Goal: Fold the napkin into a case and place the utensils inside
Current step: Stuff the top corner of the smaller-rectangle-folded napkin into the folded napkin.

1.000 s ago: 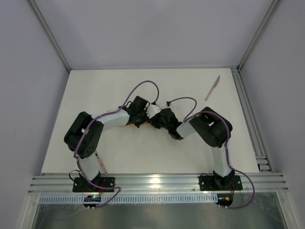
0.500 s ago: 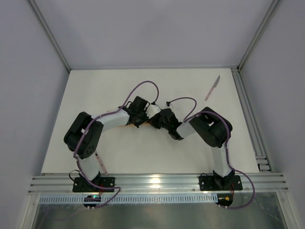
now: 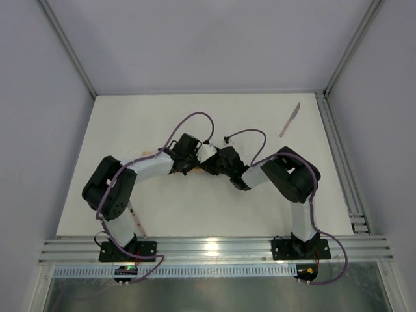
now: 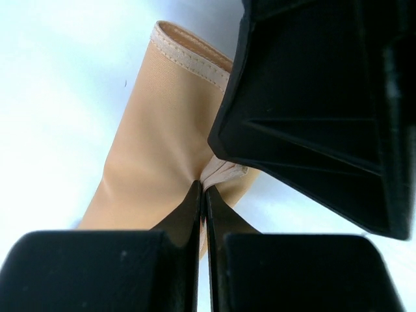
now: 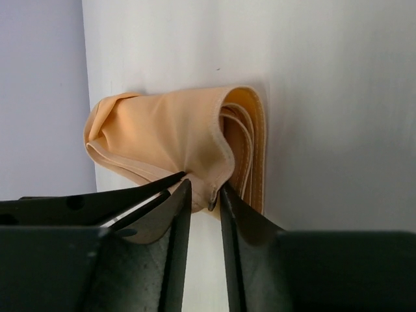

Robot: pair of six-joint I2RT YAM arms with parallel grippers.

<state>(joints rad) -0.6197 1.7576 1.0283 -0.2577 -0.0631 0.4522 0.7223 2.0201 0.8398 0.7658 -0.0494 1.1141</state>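
Peach-orange napkin (image 5: 170,133) is lying folded in layers in the middle of the tabletop (image 3: 273,201). The right gripper (image 5: 205,188) is letting go of its stitched hem, fingers nearly together. The left gripper (image 4: 203,188) is pressing its fingers tight together, apparently nipping the napkin's other edge at their tips. The knife (image 3: 290,119) is lying well apart, far right.

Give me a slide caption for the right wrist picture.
Right gripper releasing the edge of a folded peach-orange cloth napkin.
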